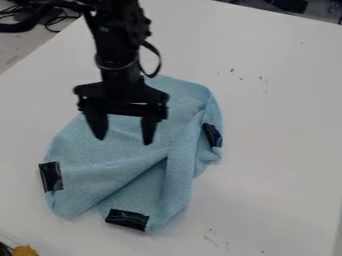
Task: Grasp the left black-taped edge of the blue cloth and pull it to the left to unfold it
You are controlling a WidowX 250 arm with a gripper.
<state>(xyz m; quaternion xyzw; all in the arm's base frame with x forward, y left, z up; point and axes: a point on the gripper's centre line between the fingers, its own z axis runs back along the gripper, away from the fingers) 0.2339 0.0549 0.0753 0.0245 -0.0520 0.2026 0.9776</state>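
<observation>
The black gripper (124, 131) hangs over the upper part of the rumpled blue cloth (100, 152), its 2 fingers spread apart with nothing held between them, so I judge that the step in hand is the approach, and that a next move on the cloth calls for lowering to pinch a raised fold. The cloth lies on the white table (280, 125), with 3 black patches near its borders, and the tabletop extends widely to its right, while the yellow object (25, 250) sits at the lower left corner, where more care seems necessary.
</observation>
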